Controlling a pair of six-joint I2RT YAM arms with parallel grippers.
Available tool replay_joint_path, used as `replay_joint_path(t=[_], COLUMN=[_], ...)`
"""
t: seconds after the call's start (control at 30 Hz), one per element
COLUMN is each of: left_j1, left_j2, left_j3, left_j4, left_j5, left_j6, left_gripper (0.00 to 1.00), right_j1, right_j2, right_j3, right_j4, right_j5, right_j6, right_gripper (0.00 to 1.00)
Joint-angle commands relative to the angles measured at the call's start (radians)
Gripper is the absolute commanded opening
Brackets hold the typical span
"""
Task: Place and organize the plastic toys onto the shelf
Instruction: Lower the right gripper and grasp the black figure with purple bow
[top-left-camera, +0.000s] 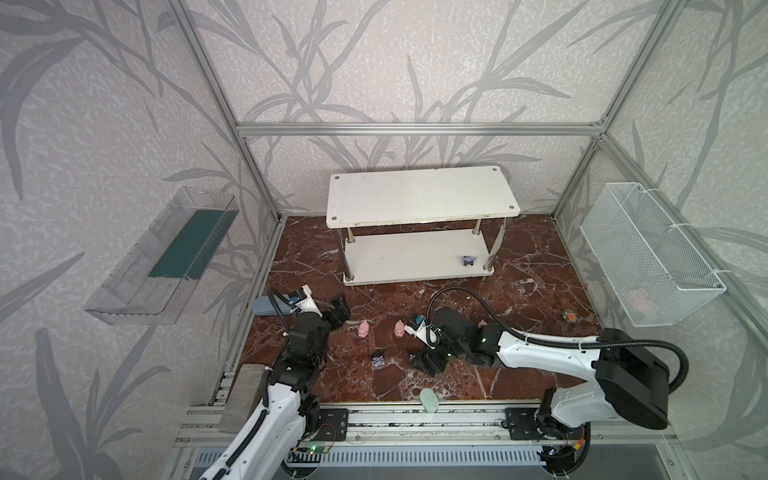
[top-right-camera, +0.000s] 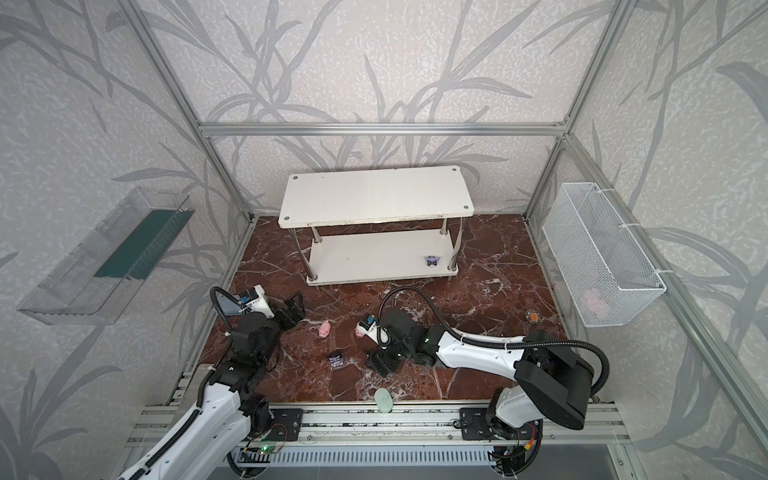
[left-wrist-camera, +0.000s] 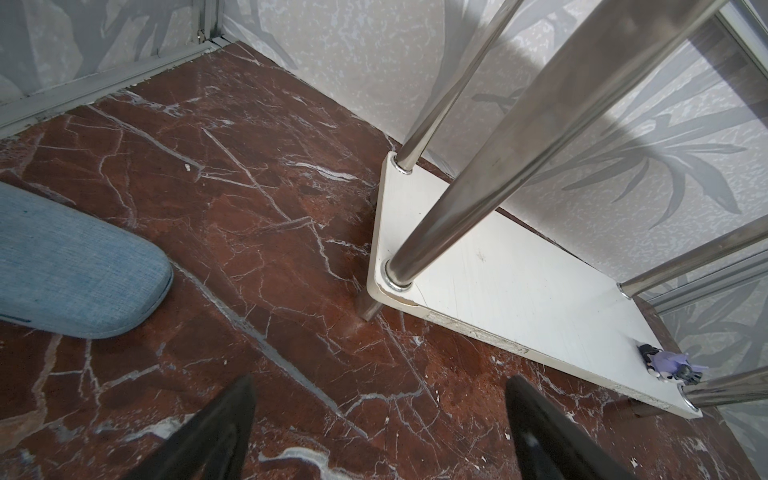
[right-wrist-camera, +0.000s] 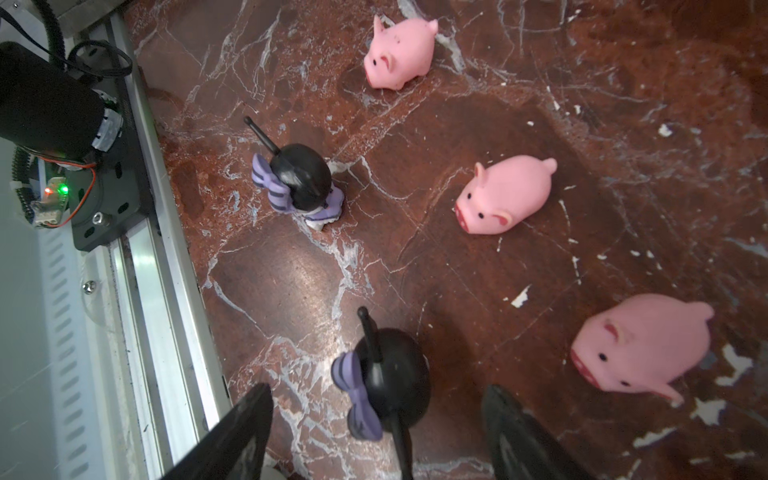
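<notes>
Top view: pig (top-left-camera: 482, 322) behind right arm (top-left-camera: 540, 348)

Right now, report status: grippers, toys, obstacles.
Left gripper open, empty. Right gripper open by near figurine. Third figurine on shelf; pigs on floor. No visible obstruction.

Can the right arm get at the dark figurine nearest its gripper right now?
Probably yes: the right gripper is open and that figurine stands right in front of the gap, with nothing between them.
</notes>
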Motion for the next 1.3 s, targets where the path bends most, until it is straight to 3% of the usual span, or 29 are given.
replay_joint_path(t=[0.0,0.33,0.9,1.1,1.27], left_j1=[-0.004,-0.004,-0.004,-0.004,-0.004], left_j2=[-0.004,0.016,0.040,0.040,0.042], left_j3=[0.018,0.011,0.006,0.004,-0.006], left_j4=[0.009,0.032,0.052,0.055,0.080], left_j5=[-0.023,-0.029,-0.035,-0.038,-0.043], left_j6=[-0.002,-0.004,-0.008,-0.008,-0.008], left_gripper=[0.92,0.92,0.92,0.92,0.92], right_j1=[0.006,0.006,0.006,0.006,0.007], right_j2=[0.041,0.095,0.102,0.072,-0.001], right_j3=[0.036,0.050,0.066,0.076,0.141], right_j4=[-0.014,-0.021,-0.048,-0.087,-0.224], right_j5=[-0.029,-0.022,0.002,0.007,0.101], right_j6=[-0.026,-0.028,-0.048,-0.068,-0.121], right_gripper=[0.79,0.71,0.29,0.27,0.26])
